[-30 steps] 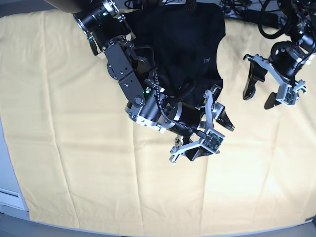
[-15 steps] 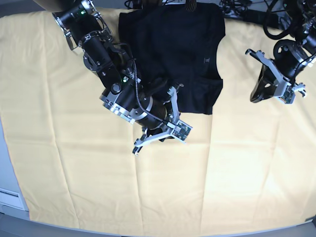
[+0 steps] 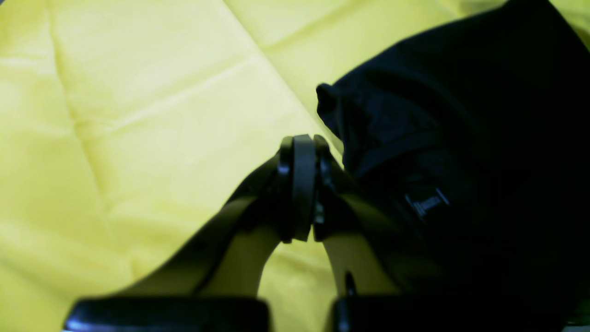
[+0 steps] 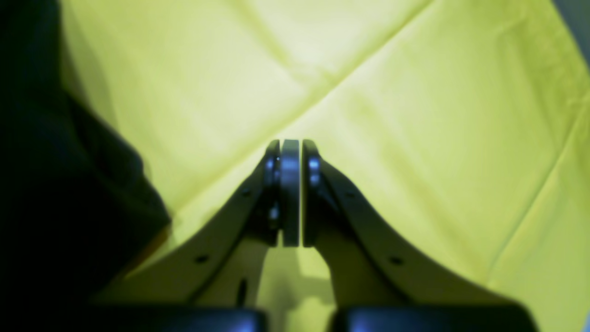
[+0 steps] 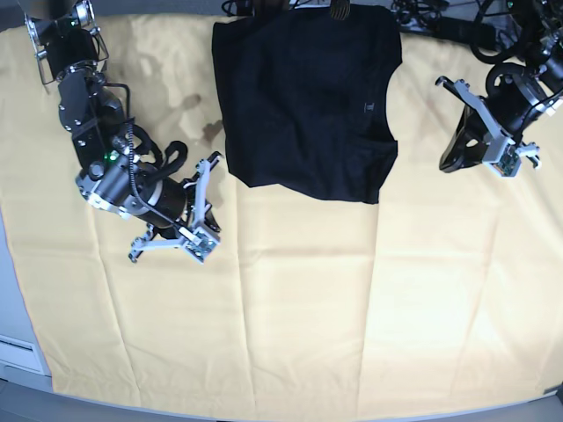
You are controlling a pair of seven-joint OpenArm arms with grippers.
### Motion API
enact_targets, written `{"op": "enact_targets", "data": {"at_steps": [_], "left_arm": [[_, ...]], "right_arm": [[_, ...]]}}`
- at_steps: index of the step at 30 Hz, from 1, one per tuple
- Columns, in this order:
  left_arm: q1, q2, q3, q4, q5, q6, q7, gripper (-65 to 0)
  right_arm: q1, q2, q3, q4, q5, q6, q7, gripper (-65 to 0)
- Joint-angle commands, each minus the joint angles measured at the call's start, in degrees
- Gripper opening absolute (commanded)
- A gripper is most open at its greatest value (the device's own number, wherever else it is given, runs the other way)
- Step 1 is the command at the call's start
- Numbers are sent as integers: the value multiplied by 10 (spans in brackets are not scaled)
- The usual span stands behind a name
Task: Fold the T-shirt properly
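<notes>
T-shirt (image 5: pixel 303 97), black with a tiny pale logo, lies folded flat on the yellow cloth (image 5: pixel 290 308); left gripper (image 5: pixel 457 158) and right gripper (image 5: pixel 180 229) are both closed, holding nothing.

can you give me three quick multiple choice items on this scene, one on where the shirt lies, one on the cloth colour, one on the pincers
1. Where does the T-shirt lie in the base view?
A. top centre
B. bottom left corner
C. hanging from a pincer

2. What colour is the table cloth?
A. blue
B. yellow
C. white

3. How do the left pincer and right pincer stand?
A. both wide open
B. both shut, empty
C. both clamped on cloth

Answers:
1 A: the shirt lies flat by the far edge.
2 B: yellow spreads around the shirt.
3 B: each wrist view shows pads pressed together, nothing between.
</notes>
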Motion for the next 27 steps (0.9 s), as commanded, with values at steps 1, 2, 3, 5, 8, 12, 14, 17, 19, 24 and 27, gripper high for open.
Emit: {"op": "enact_targets", "data": {"at_steps": [1, 2, 3, 5, 8, 12, 14, 17, 19, 24, 27], "left_arm": [[3, -8, -4, 10, -11, 2, -13, -650], [6, -8, -4, 10, -11, 2, -13, -650], [6, -7, -4, 10, -11, 5, -13, -650], [5, -5, -4, 10, -13, 23, -13, -650], [6, 0, -4, 10, -12, 29, -14, -650], [7, 15, -4, 10, -7, 29, -13, -650], [8, 21, -4, 10, -7, 29, -13, -650], [8, 31, -4, 10, -9, 29, -14, -650], [8, 36, -4, 10, -9, 29, -15, -650], [20, 36, -4, 10, -7, 29, -15, -650], [24, 36, -4, 10, -7, 29, -14, -650]], "right_arm": [[-4, 12, 22, 11, 38, 13, 9, -650], [-17, 18, 41, 11, 86, 31, 8, -650], [-31, 21, 57, 11, 136, 57, 7, -650], [-54, 21, 77, 11, 234, 128, -12, -650], [-72, 19, 81, 11, 369, 159, -65, -650], [-79, -2, 81, 11, 381, 159, -62, -650], [-78, -20, 81, 11, 360, 159, -44, -650], [-75, -46, 81, 10, 304, 159, -5, -650], [-67, -61, 81, 10, 257, 159, 9, -585], [-44, -68, 80, 3, 198, 159, 11, -354], [-37, -68, 79, -34, 186, 159, 13, -332]]}}
